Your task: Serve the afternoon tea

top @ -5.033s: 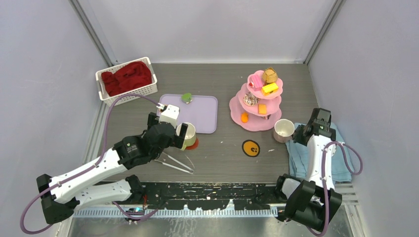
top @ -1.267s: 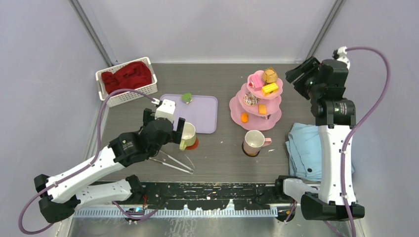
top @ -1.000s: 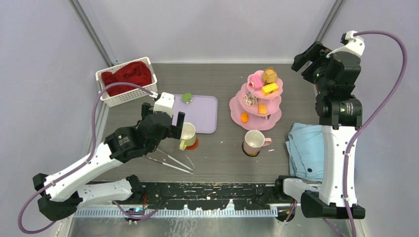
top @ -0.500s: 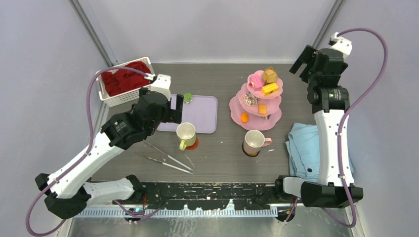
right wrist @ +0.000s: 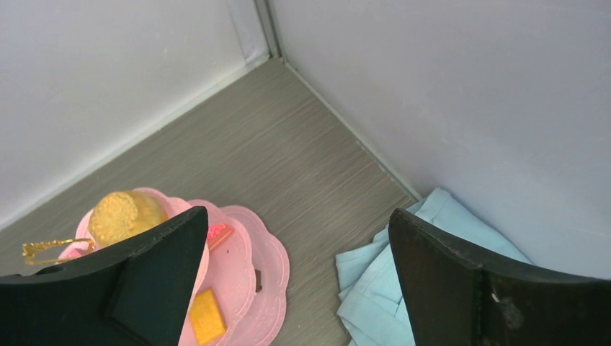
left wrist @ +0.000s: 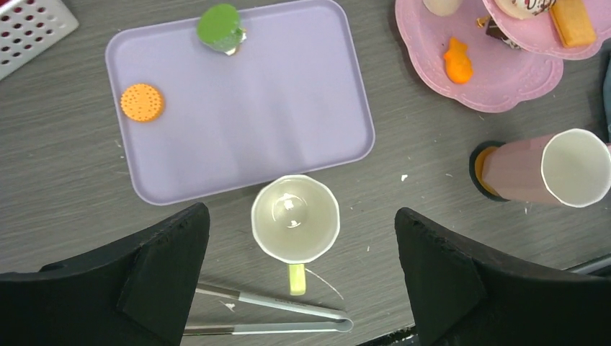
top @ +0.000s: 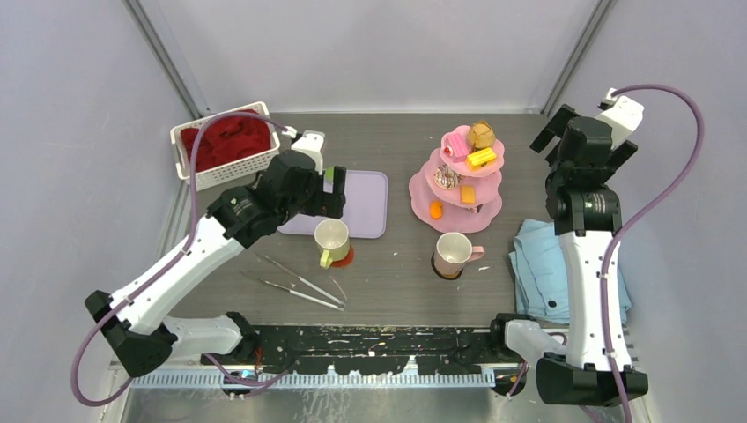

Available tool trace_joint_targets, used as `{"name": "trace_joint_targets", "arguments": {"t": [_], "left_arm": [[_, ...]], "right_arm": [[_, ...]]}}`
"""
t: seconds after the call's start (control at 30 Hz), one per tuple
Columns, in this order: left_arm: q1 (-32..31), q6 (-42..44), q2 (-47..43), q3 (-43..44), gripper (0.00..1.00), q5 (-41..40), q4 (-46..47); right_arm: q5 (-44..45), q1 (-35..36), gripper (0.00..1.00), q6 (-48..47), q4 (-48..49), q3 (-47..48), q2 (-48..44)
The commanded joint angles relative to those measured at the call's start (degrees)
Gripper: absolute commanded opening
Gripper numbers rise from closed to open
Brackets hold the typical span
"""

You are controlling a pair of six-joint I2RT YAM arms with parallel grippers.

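The pink three-tier stand point(top: 458, 181) holds several toy pastries. In front of it the pink mug point(top: 454, 254) sits on an orange-and-black coaster. The pale yellow-green mug point(top: 332, 238) stands upright on a red coaster, just in front of the lavender tray point(left wrist: 288, 108). A green sweet point(left wrist: 219, 26) and an orange cookie point(left wrist: 142, 101) lie on that tray. My left gripper point(top: 336, 192) hovers open high over the tray's front edge, and the mug point(left wrist: 295, 218) shows far below between its fingers. My right gripper point(top: 586, 141) is raised, open and empty, at the back right, beside the stand point(right wrist: 245, 252).
A white basket point(top: 225, 145) of red cloth stands at the back left. Metal tongs point(top: 295, 284) lie in front of the yellow-green mug. A folded light-blue towel point(top: 564, 264) lies at the right edge. Grey walls close in on three sides.
My left gripper has lifted away from the yellow-green mug and moved back over the tray. The right arm has risen and swung to the back right, and its jaws have widened. The pink mug has moved from beside the towel onto the coaster; the yellow-green mug has not moved.
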Motion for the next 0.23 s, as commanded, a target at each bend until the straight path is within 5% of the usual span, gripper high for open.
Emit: {"name": "trace_joint_targets", "arguments": {"t": [0.0, 0.2], "left_arm": [[0.3, -2.5, 0.7, 2.6, 0.99, 3.3, 2.2], [0.3, -4.7, 2.7, 3.1, 0.99, 3.6, 2.1]], "right_arm": [[6.4, -0.2, 1.00, 1.7, 4.5, -0.2, -2.1], [9.3, -0.2, 1.00, 1.5, 5.2, -1.6, -3.2]]}}
